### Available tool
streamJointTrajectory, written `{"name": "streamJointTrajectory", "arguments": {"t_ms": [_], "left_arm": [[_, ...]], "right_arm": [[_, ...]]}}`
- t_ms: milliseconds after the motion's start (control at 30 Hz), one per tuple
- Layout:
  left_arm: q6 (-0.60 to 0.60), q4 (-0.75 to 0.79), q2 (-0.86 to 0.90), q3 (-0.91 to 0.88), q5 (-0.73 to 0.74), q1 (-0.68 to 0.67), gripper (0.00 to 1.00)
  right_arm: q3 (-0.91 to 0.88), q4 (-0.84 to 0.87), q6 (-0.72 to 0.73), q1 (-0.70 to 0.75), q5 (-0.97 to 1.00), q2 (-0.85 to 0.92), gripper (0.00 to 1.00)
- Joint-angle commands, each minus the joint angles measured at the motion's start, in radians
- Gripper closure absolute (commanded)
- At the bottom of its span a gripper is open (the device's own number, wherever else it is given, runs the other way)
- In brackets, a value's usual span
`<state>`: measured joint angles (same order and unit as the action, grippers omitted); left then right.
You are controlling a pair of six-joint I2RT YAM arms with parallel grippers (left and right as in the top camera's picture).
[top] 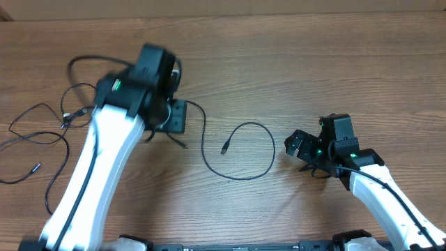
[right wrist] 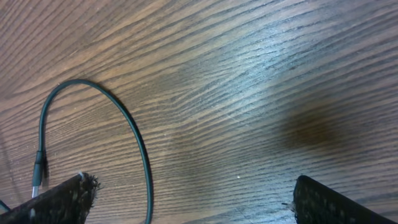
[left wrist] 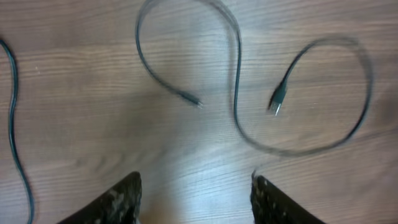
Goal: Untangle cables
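Note:
One thin black cable [top: 261,136] lies in a wide loop at the table's middle, its plug end [top: 224,148] inside the loop. In the left wrist view this cable [left wrist: 237,74] curves away ahead, with its plug [left wrist: 277,101] and a second thin tip [left wrist: 192,99] showing. More cables [top: 66,118] lie in loose tangled loops at the far left. My left gripper [top: 175,117] hovers between the two groups, open [left wrist: 196,186] over bare wood. My right gripper [top: 296,150] stands wide open [right wrist: 193,193] just right of the loop, and the cable's arc [right wrist: 127,121] passes near its left finger [right wrist: 62,199].
The surface is a wooden table [top: 293,56]. Another cable strand [left wrist: 13,124] runs down the left edge of the left wrist view. The left arm [top: 97,167] covers part of the table between the left tangle and the middle loop.

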<state>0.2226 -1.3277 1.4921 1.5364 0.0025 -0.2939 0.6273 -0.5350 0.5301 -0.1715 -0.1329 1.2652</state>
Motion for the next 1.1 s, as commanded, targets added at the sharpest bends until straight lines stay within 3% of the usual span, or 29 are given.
{"name": "streamJointTrajectory", "arguments": {"t_ms": [0, 67, 100, 267, 533, 667, 1067], "left_arm": [[0.052, 0.11, -0.167, -0.159, -0.018, 0.002, 0.43], [0.083, 0.18, -0.229, -0.229, -0.017, 0.003, 0.35], [0.101, 0.22, -0.252, -0.263, -0.017, 0.003, 0.25], [0.107, 0.444, -0.268, -0.376, 0.014, 0.003, 0.0], [0.107, 0.705, -0.175, -0.39, 0.05, 0.003, 0.0], [0.107, 0.806, -0.088, -0.39, 0.09, 0.001, 0.06], [0.106, 0.817, 0.23, -0.39, 0.099, -0.051, 0.1]], "right_arm": [[0.029, 0.005, -0.008, 0.005, 0.009, -0.004, 0.0], [0.029, 0.005, -0.008, 0.005, 0.009, -0.004, 0.0], [0.029, 0.005, -0.008, 0.005, 0.009, -0.004, 0.0], [0.029, 0.005, -0.008, 0.005, 0.009, -0.004, 0.0], [0.029, -0.01, -0.008, 0.005, 0.009, -0.004, 0.0], [0.029, -0.01, -0.008, 0.005, 0.009, -0.004, 0.0], [0.029, -0.014, -0.008, 0.005, 0.01, -0.004, 0.0]]}}
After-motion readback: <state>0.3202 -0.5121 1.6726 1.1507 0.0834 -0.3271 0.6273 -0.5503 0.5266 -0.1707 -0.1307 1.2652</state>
